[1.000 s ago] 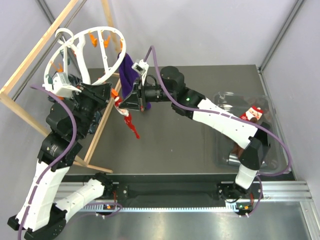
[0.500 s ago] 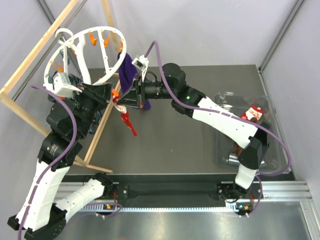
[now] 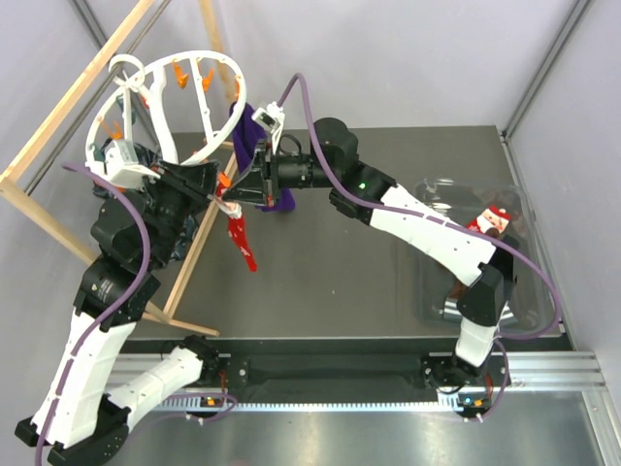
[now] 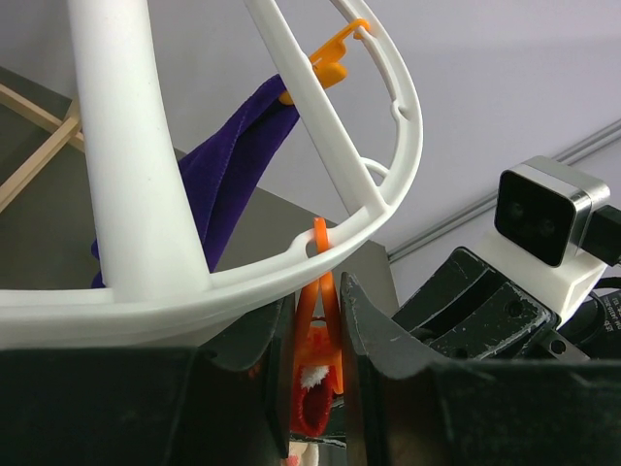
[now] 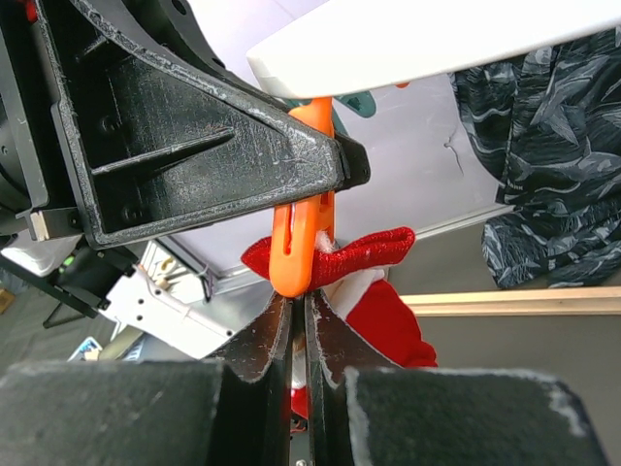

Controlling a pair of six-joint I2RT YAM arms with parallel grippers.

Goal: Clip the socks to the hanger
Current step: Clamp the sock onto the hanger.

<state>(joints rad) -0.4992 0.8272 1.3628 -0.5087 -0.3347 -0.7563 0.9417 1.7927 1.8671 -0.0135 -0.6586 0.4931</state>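
Note:
The white ring hanger (image 3: 160,92) hangs at the far left and its rim crosses the left wrist view (image 4: 243,282). My left gripper (image 3: 217,188) is shut on an orange clip (image 4: 320,311) on the rim. My right gripper (image 3: 240,194) is shut on a red Santa sock (image 3: 241,238) and holds its cuff (image 5: 378,252) in the mouth of that clip (image 5: 301,248). The sock's red cuff shows between my left fingers (image 4: 310,403). A second Santa sock (image 3: 490,221) lies in a clear bin at the right.
A purple sock (image 3: 247,146) hangs clipped on the hanger next to my grippers. A pale wooden frame (image 3: 194,248) stands at the left. Dark teal patterned cloth (image 5: 553,146) hangs behind my left arm. The clear bin (image 3: 441,291) sits on the table's right side.
My right gripper has moved left and up with the red sock, bringing its cuff to the orange clip held by my left gripper. The sock's tail swung left.

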